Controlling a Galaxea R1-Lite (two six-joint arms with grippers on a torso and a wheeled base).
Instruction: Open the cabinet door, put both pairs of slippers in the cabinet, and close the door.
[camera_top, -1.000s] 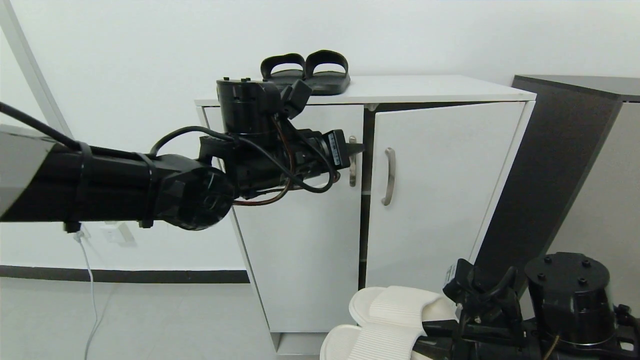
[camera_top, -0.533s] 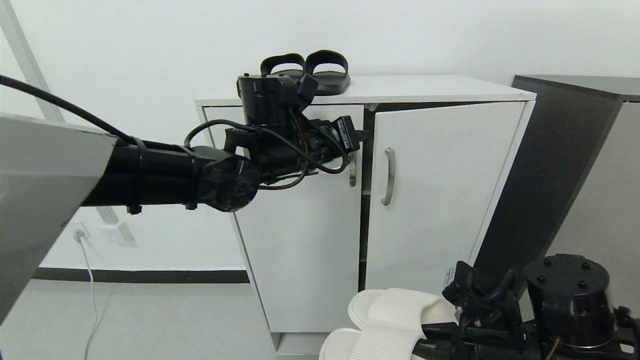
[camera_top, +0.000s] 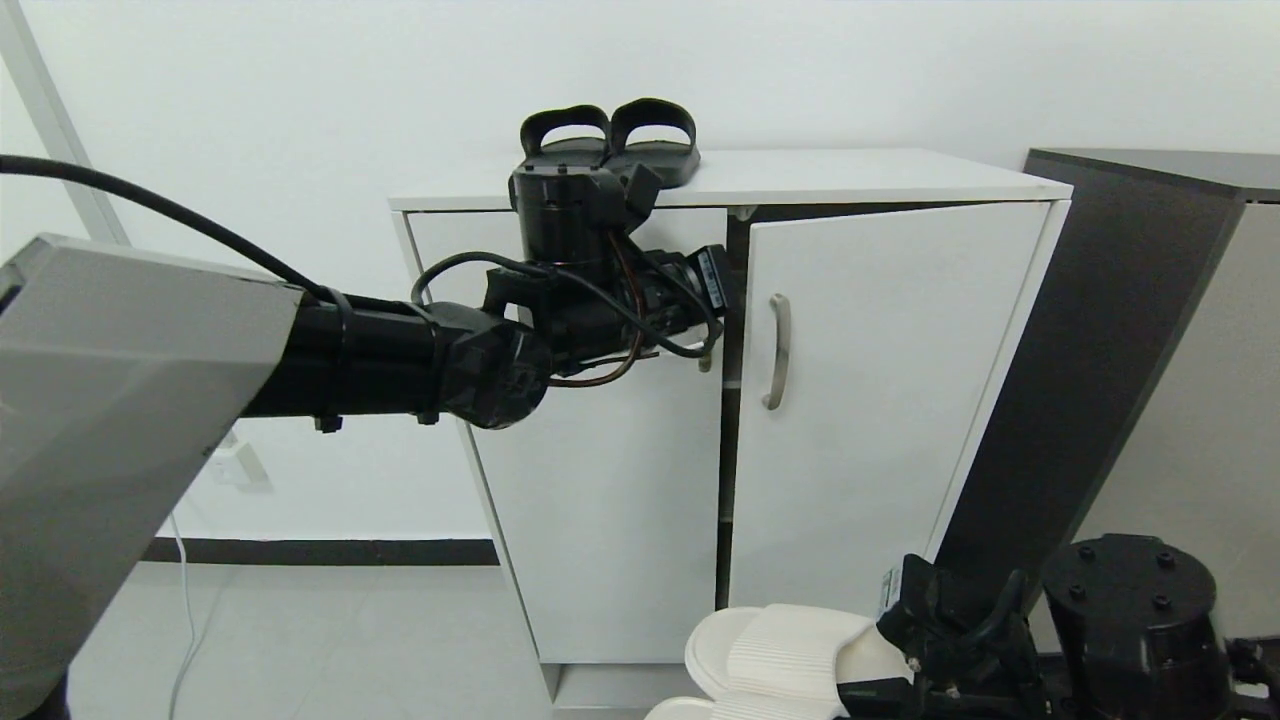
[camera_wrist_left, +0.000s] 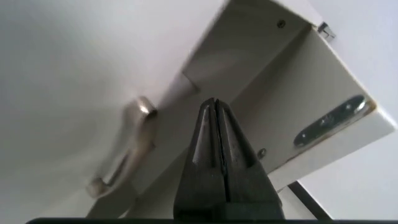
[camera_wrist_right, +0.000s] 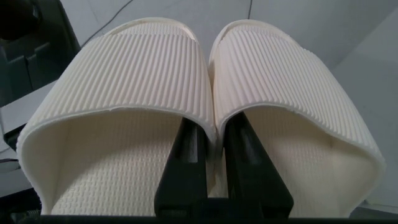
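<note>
In the head view, the left gripper (camera_top: 724, 288) is sitting at the dark gap between the left door (camera_top: 600, 480) and the right door (camera_top: 880, 380) of the cabinet (camera_top: 900, 175), covering most of the left handle (camera_top: 705, 357). The right door is standing slightly ajar. By my judgement this is the door-opening step: the tips should be hooking behind one door's edge and sweeping along its hinge arc, wide enough for slippers to pass. The black slippers (camera_top: 610, 140) are resting on the cabinet top, and the white slippers (camera_top: 780, 650) are hanging low on the right gripper (camera_top: 890, 640). In the left wrist view, the claw's fingers are pressing together on nothing, pointing at a door edge. In the right wrist view, the fingers are clamping the white pair's touching inner walls. Counting: two doors, two handles, two pairs, four slippers.
</note>
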